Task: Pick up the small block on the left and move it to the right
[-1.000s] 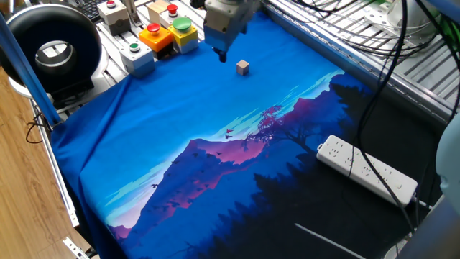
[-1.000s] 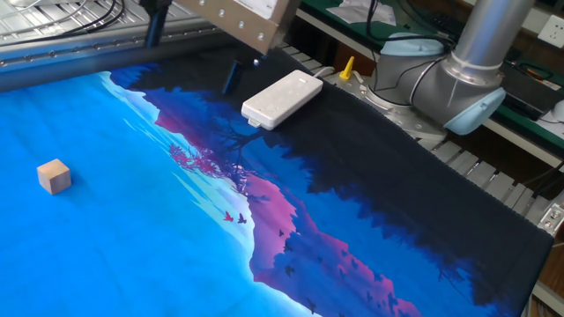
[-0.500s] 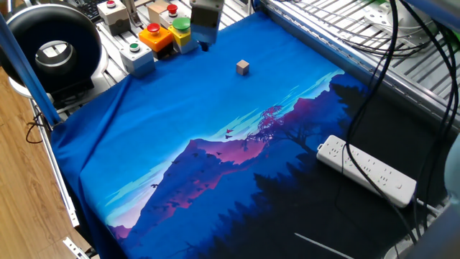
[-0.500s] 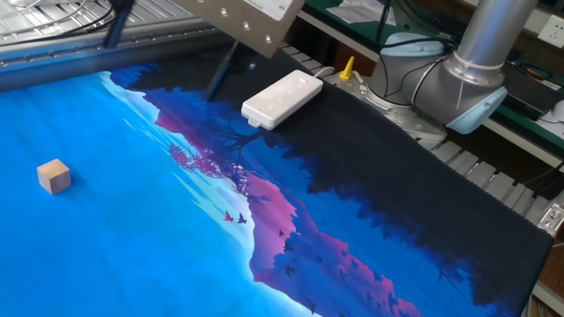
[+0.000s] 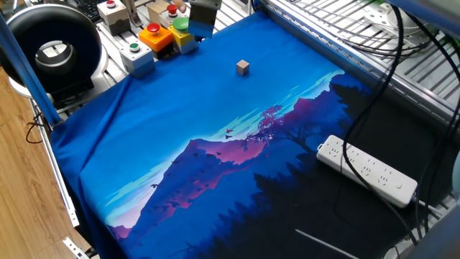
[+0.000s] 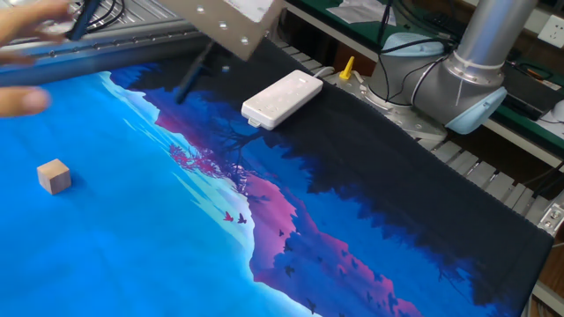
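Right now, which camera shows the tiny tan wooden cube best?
The other fixed view: the tiny tan wooden cube appears larger there, with distinct faces, alone on the blue cloth. One fixed view shows it smaller and farther away.

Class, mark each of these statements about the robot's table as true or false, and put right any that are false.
1. The small wooden block lies on the blue part of the printed cloth. True.
2. The gripper is holding the block. False: it is up by the button boxes, well clear of the block.
3. A white power strip lies on the dark part of the cloth. True.
4. The block is stacked on the yellow button box. False: it lies alone on the cloth.
5. The orange button box has a red button. True.
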`<state>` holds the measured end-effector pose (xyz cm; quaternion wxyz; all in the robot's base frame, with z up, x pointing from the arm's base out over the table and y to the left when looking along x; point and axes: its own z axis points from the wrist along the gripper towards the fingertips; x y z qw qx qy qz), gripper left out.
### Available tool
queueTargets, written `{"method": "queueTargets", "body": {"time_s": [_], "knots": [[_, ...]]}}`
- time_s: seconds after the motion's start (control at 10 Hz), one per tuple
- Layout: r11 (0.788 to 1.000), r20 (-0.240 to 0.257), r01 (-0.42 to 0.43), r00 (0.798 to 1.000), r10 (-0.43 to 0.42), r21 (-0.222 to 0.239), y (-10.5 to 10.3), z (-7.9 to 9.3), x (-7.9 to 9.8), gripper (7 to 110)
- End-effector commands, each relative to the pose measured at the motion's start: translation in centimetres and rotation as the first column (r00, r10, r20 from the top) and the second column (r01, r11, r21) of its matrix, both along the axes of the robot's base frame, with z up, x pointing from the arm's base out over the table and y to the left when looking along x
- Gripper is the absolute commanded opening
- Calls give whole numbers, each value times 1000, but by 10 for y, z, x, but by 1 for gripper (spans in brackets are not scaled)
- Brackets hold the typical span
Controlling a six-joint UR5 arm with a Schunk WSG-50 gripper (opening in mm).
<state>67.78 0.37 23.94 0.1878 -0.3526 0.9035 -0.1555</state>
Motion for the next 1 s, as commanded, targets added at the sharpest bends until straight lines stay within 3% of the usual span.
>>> {"method": "queueTargets", "body": {"time_s": [0.0, 0.1, 0.3, 0.9], "knots": [[1000, 49, -1, 999, 1, 6, -13, 7, 1, 7], [1000, 42, 12, 999, -13, 7, -18, 10, -5, 7], [997, 24, 13, 1000, -15, 70, -16, 5, -13, 7], [997, 8, 24, 1000, -25, 69, -15, 5, -13, 7]]}}
